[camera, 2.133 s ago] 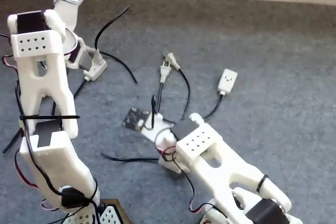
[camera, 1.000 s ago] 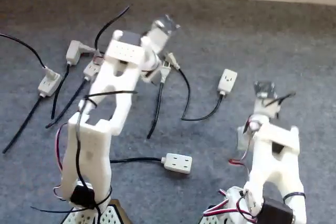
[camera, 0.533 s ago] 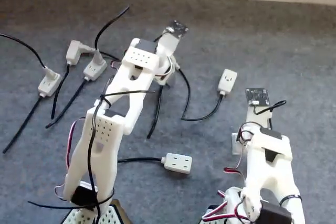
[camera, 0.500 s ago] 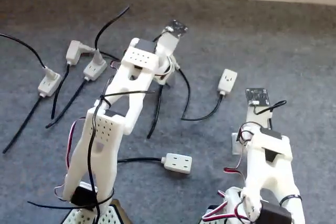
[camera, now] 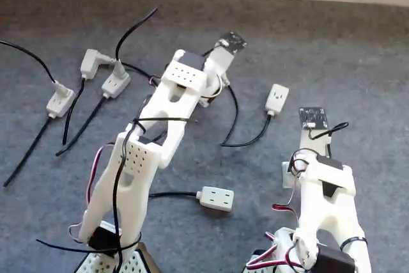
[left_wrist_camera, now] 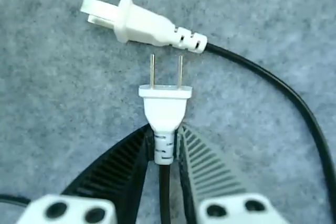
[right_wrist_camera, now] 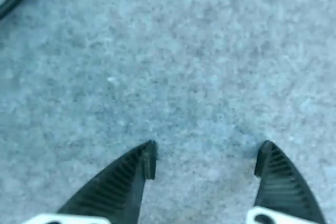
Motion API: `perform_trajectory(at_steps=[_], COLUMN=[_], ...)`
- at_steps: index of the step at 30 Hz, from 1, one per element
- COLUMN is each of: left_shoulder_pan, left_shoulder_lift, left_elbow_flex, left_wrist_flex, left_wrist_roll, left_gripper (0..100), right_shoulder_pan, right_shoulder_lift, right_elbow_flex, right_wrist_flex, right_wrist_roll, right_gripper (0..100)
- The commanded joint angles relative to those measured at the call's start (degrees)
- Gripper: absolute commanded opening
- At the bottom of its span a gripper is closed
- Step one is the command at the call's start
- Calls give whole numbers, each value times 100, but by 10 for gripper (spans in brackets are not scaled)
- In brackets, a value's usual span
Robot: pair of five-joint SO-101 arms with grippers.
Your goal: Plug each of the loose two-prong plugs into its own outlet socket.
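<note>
Left gripper [left_wrist_camera: 164,130] rightward, plug [left_wrist_camera: 164,106] between fingers [left_wrist_camera: 126,156]

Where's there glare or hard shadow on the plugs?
Left wrist view: even light, no glare on the held two-prong plug or the loose plug, just a soft shadow under it. Right wrist view: faint shadows beside the right tool. High view: diffuse, no glare.
</note>
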State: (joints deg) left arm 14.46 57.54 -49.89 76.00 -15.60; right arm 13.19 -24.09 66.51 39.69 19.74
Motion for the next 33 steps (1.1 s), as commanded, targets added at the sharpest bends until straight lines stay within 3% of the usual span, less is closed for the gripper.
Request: perform_trajectory(at_steps=[1,7,10,13,18,21,25,28,33], left_shoulder_pan=[-189,-154,-119,119,1147,1833,2378,2475,2730], left_shoulder_lift=[-409,-1226,-1622,-2079,-3037,-3653,-4127,-4136,-4040], left_elbow_flex=[-576,-2246,-2149,-1367,22,699,1684,2448,3952], left_wrist_flex=[712,2453,2576,2576,2567,2567,2505,1978,818], left_wrist_roll=[-26,-70,-62,-299,-862,-879,-941,-1029,-1037], left_gripper=[9,4,4,4,4,4,4,4,4], right_shoulder_pan=[-84,-119,-418,-725,-734,-224,963,1455,1754], right_shoulder_lift=[-40,-541,-1560,-2976,-5262,-6079,-6255,-6299,-6299], right_elbow_flex=[-4,-48,-57,-207,-971,-1095,-927,-752,48], right_wrist_flex=[-163,259,787,1754,3662,4163,4233,4110,3697], right_wrist_roll=[-9,-308,-316,-316,-237,527,1802,1749,1741], right_gripper=[303,303,303,303,303,258,125,65,65])
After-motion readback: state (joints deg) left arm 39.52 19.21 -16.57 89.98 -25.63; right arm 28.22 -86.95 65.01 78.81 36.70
